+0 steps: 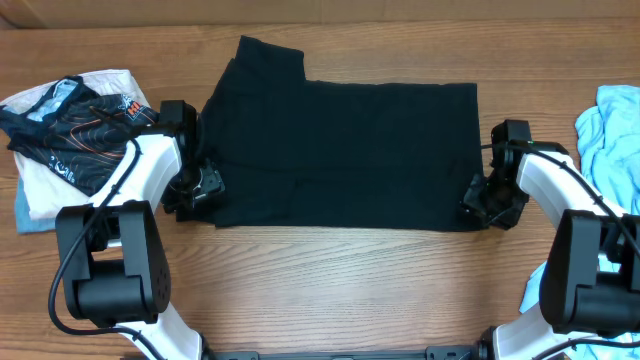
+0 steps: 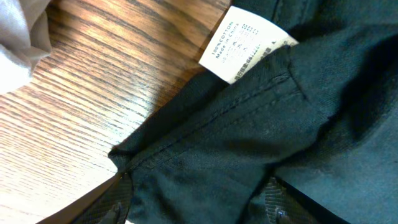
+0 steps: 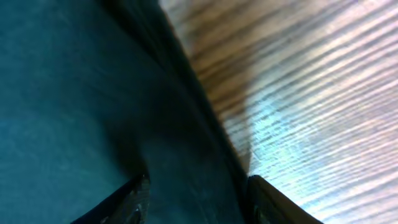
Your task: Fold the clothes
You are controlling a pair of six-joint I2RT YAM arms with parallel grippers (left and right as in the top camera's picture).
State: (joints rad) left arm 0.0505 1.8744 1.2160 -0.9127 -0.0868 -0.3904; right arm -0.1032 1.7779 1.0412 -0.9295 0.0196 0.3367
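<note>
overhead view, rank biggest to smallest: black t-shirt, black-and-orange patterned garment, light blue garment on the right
1. black t-shirt, clearly largest
2-3. patterned garment and light blue garment look about alike; the blue one runs off the frame, so unranked

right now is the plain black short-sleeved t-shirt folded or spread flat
Partly folded: the plain black T-shirt lies as a flat rectangle on the wooden table, one sleeve sticking out, doubled layers at its white label.

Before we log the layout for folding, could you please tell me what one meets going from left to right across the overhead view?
Pile of white, light blue and orange-patterned black garments → left gripper → plain black short-sleeved T-shirt → right gripper → crumpled light blue garment.
</note>
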